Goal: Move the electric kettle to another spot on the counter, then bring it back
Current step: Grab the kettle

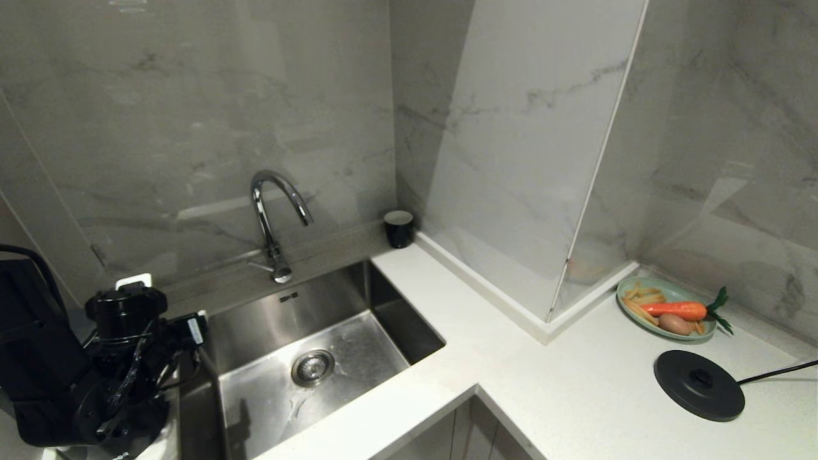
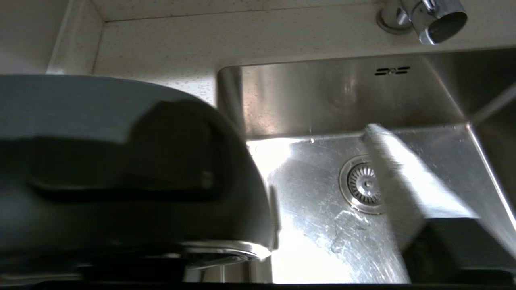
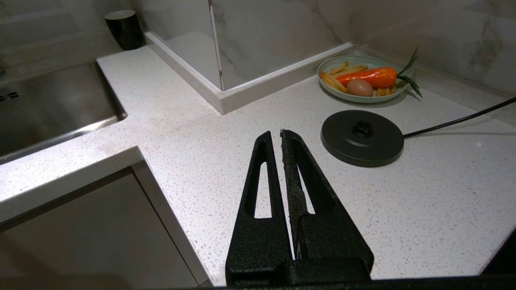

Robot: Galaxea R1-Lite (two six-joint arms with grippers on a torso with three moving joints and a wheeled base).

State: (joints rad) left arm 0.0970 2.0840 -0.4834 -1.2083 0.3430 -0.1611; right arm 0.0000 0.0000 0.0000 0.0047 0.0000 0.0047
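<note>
The electric kettle (image 1: 35, 358) stands at the far left of the counter (image 1: 562, 383), beside the sink, partly cut off by the head view's edge. My left arm (image 1: 124, 345) is bent over right next to it. In the left wrist view the kettle's grey lid and dark handle (image 2: 121, 161) fill one side. My left gripper (image 2: 282, 161) is open: one finger (image 2: 397, 181) hangs over the sink, apart from the kettle, and the other is hidden behind the kettle. My right gripper (image 3: 278, 135) is shut and empty, low over the counter (image 3: 201, 133).
A steel sink (image 1: 255, 332) with a drain and a curved tap (image 1: 271, 211) lies right of the kettle. A small black cup (image 1: 399, 228) stands in the back corner. The black base disc (image 1: 700, 384) with its cord and a plate of food (image 1: 668, 310) are at the right.
</note>
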